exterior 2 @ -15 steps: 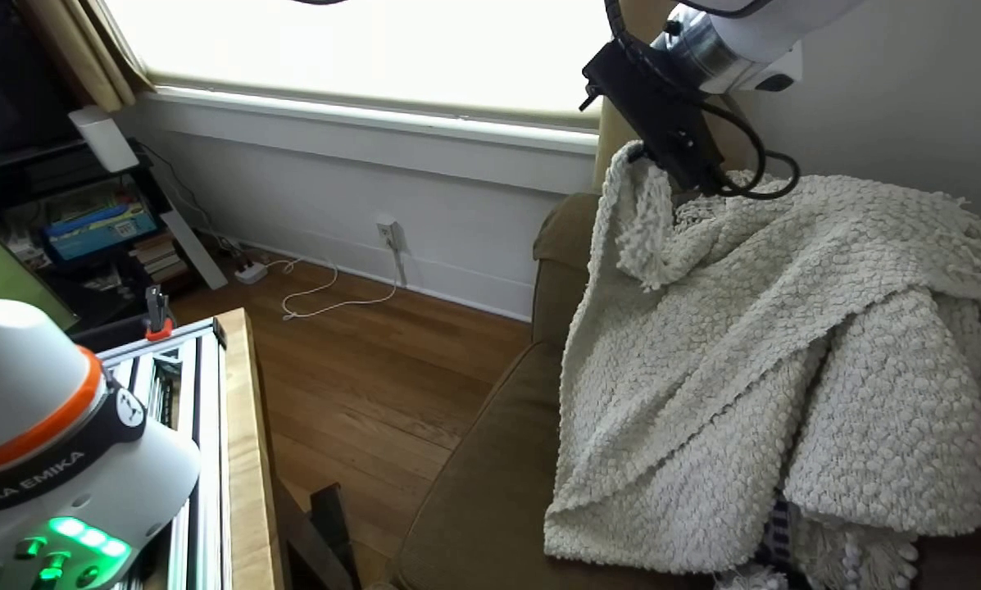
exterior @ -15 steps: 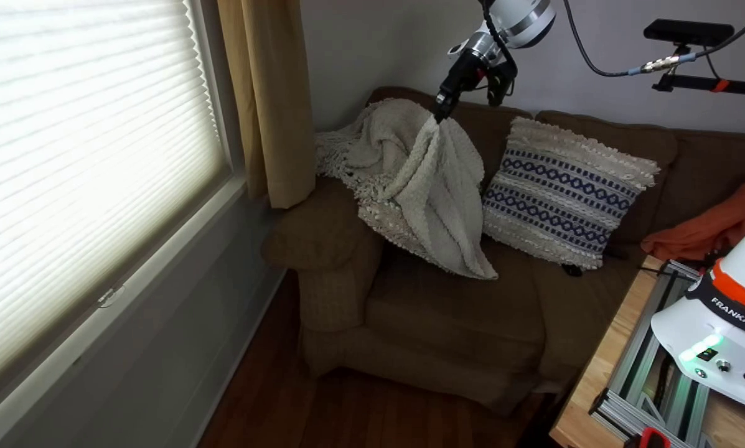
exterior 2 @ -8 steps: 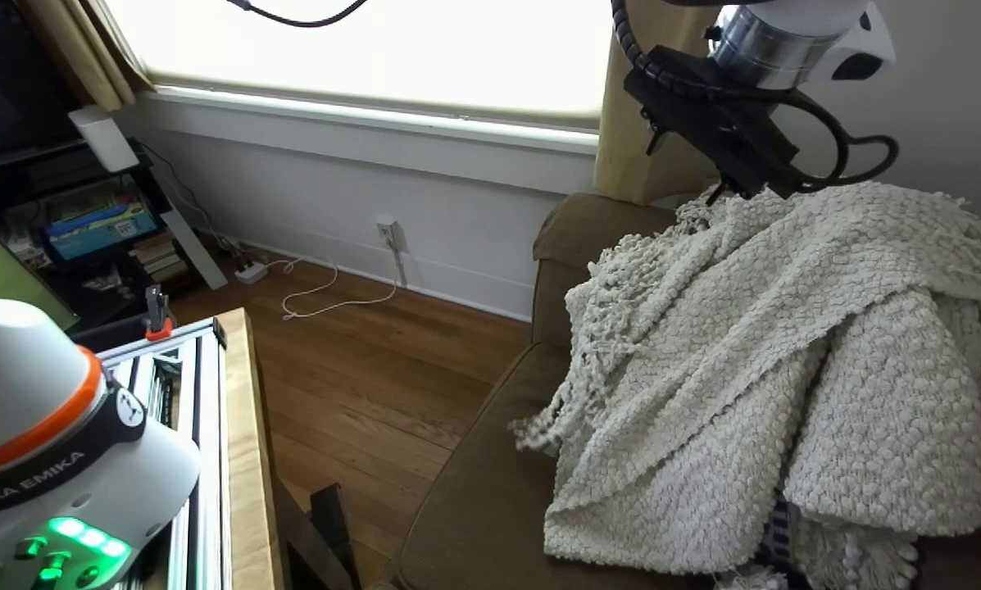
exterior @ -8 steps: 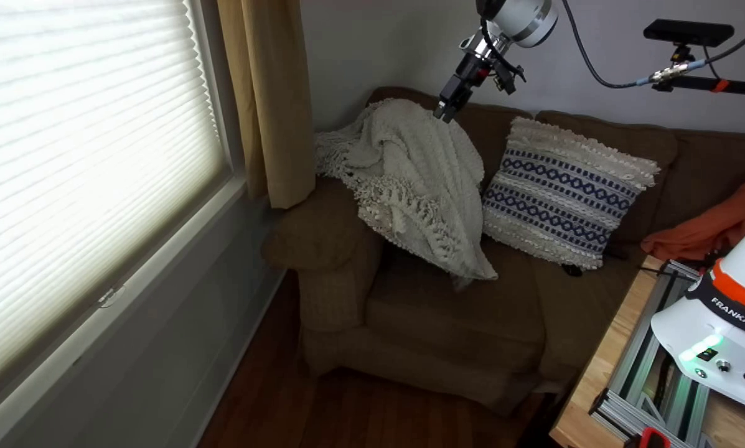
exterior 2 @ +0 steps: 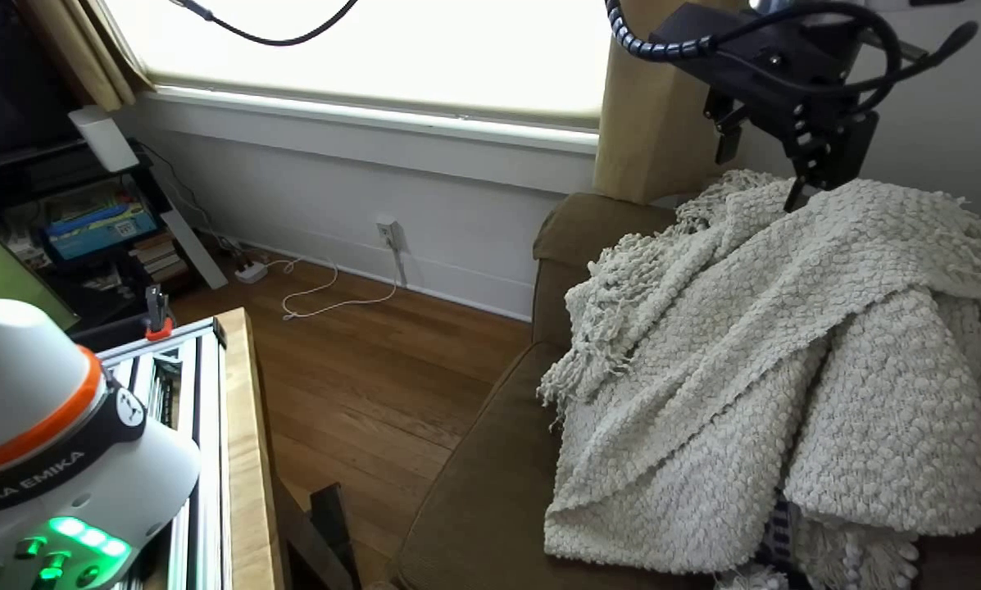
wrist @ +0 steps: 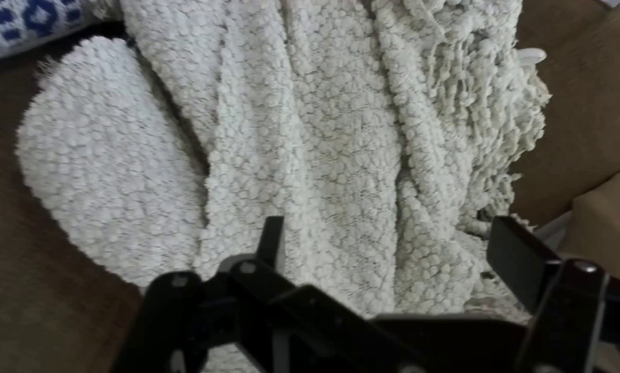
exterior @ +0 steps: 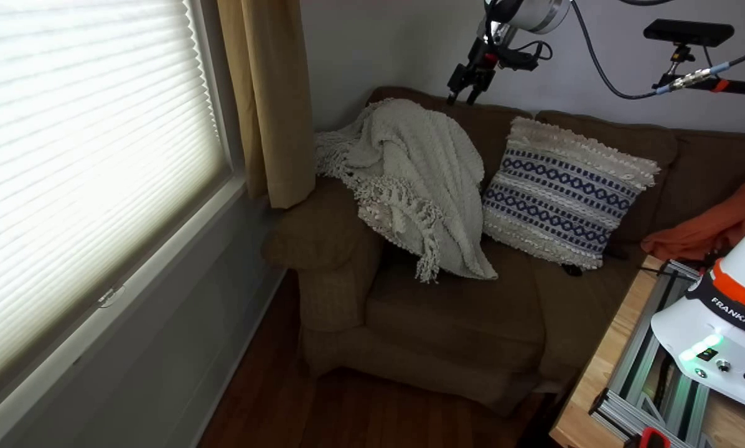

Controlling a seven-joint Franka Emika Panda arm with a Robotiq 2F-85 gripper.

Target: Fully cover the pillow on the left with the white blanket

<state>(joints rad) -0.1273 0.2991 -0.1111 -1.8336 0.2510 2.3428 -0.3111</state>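
Note:
The white blanket [exterior: 437, 158] lies bunched over the sofa's corner by the armrest, with its fringe hanging at the front. It also shows in an exterior view [exterior 2: 703, 393] and the wrist view [wrist: 341, 155]. The left pillow is hidden under it; a pale pinkish edge below the fringe may be pillow or blanket. The matching pillow [exterior: 559, 193] sits uncovered beside the blanket; its pattern [wrist: 35, 18] shows in the wrist view. My gripper [exterior: 462, 99] is open and empty above the blanket's back edge; it also shows in an exterior view [exterior 2: 760, 176] and the wrist view [wrist: 390, 230].
The brown sofa armrest [exterior: 313, 230] and a tan curtain [exterior: 279, 106] stand beside the blanket. The sofa backrest [exterior: 609, 127] runs behind. An orange cloth [exterior: 708, 224] lies past the uncovered pillow. The robot base stands on a wooden table [exterior: 571, 417].
My gripper held a blanket corner one second ago. It has let go, opened and moved away towards the uncovered pillow's side. The fringed edge has dropped over the front.

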